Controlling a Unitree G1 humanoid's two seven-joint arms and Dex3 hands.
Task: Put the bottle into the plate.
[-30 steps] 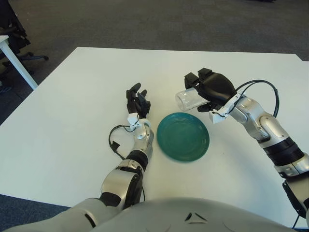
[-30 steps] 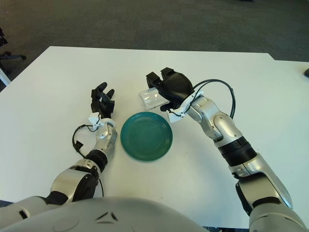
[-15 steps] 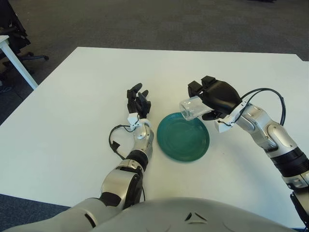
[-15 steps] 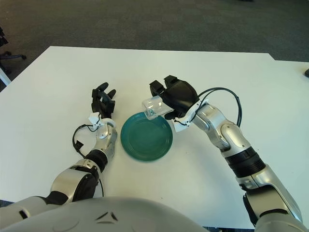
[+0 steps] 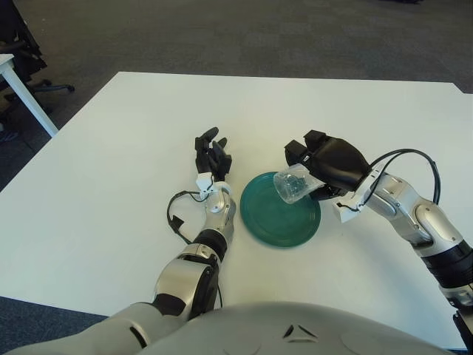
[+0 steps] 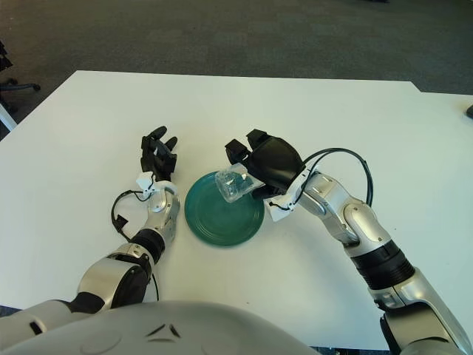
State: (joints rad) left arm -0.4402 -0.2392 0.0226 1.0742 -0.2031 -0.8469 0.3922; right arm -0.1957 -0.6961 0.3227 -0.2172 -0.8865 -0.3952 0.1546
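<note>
A white table (image 5: 111,185) fills most of the scene, its far edge running against dark grey carpet (image 5: 244,37) and its near edge hidden behind the robot's body. A round teal plate (image 5: 273,222) lies flat on the tabletop, near the middle and slightly right. To the plate's left, the left forearm (image 5: 214,222) stretches along the table, with a black cable looped beside it on the white surface. The rest of the tabletop, far and left, is bare white. Beyond the table's far left corner stands part of a second white table (image 5: 18,85).
</note>
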